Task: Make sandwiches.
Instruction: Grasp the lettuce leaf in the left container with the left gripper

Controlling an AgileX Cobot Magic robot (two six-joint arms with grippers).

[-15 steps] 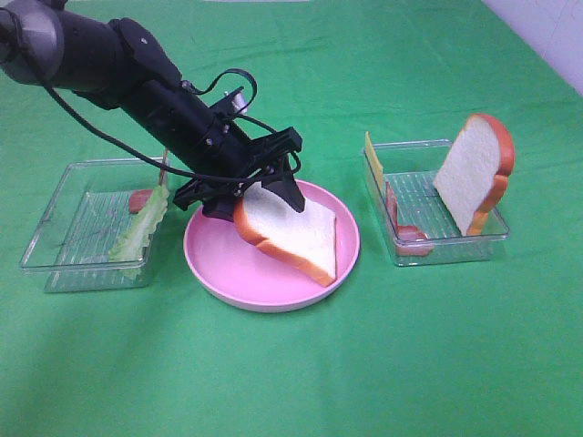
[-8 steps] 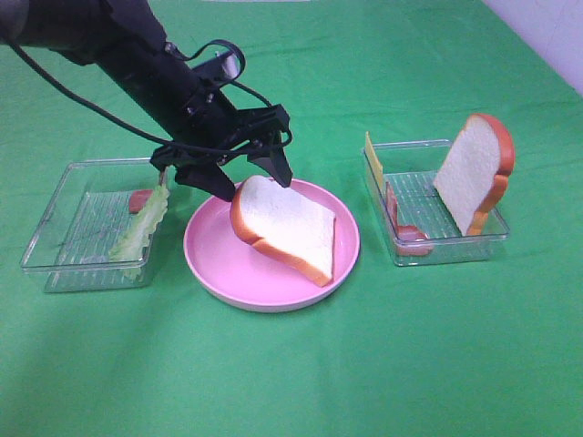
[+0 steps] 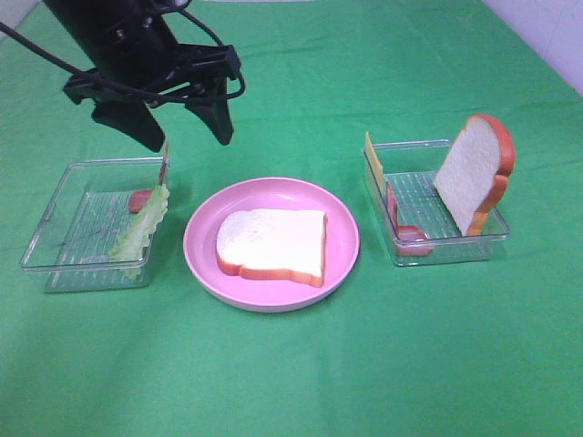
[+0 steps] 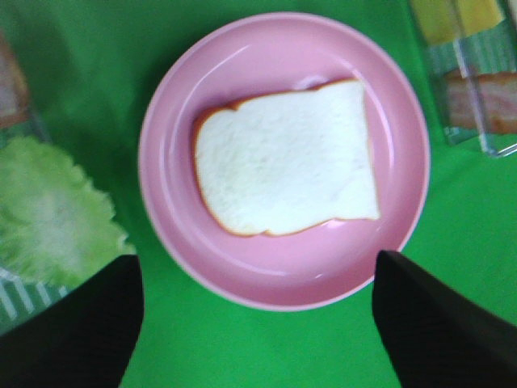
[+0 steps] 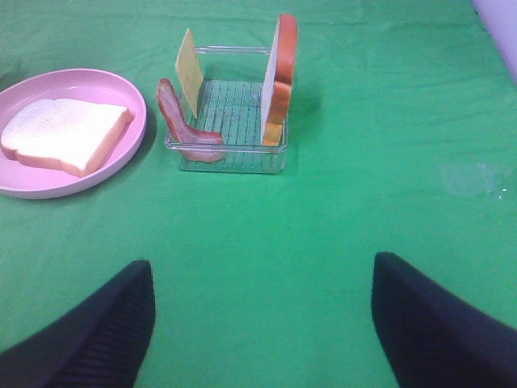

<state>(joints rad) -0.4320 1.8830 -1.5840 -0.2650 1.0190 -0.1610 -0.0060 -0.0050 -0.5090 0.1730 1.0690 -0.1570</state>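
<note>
One white bread slice (image 3: 273, 244) with an orange-brown crust lies flat on the round pink plate (image 3: 342, 264); it also shows in the left wrist view (image 4: 287, 158) and the right wrist view (image 5: 65, 133). My left gripper (image 3: 179, 127) is open and empty, raised behind and to the left of the plate. A second bread slice (image 3: 474, 173) leans upright in the right clear tray (image 3: 492, 238), with a yellow cheese slice (image 3: 373, 164) and bacon strip (image 3: 405, 232). Pale green lettuce (image 3: 141, 228) and another bacon piece (image 3: 139, 199) lie in the left clear tray (image 3: 41, 250). My right gripper (image 5: 262, 323) is open over bare cloth.
Everything stands on a green cloth. A white wall edge (image 3: 551, 32) shows at the far right corner. Black cables loop off the left arm (image 3: 109, 36) above the left tray.
My left gripper let go of the bread slice, which dropped from tilted to flat on the plate. The gripper then rose and drew back to the left.
</note>
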